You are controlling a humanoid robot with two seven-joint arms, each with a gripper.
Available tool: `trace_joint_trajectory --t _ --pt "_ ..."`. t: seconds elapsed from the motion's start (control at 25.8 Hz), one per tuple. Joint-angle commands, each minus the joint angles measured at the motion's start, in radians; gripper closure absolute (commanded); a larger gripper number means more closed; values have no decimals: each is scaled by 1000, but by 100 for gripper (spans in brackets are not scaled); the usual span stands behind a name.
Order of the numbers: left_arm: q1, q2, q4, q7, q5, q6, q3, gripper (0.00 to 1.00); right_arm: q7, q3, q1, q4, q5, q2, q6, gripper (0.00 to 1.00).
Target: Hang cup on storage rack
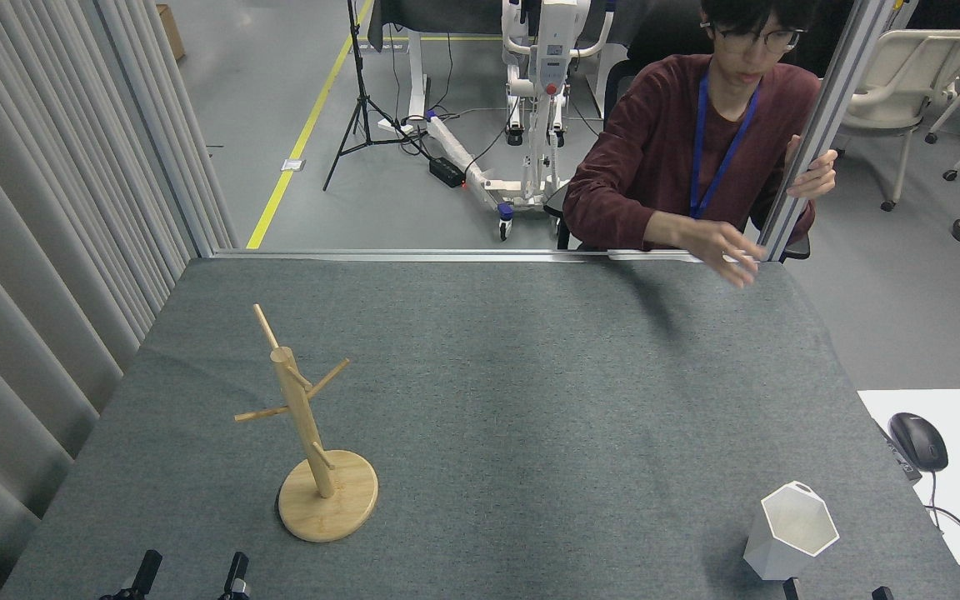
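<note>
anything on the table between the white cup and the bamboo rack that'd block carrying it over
Nothing visible does. The white faceted cup stands upright near the right front, the bamboo mug tree on the left, and only bare grey table cloth lies between them. The person's hand is at the far edge, well off that path.

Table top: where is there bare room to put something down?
The wide grey stretch of the table between the bamboo mug tree and the white cup is bare. The far right edge is taken by a person's hand.
</note>
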Motion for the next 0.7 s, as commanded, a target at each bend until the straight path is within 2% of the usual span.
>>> trace_joint_trajectory --t 0.0,0.54,0.66 --pt "0 1 1 0 2 1 0 0 0 0 0 -1 0 1 0 1" --pt "0 -1 13 3 17 6 2 0 3 0 -1 5 2 -15 1 1" --pt "0 -2 21 3 16 6 0 0 6 2 -37 46 20 -19 1 1"
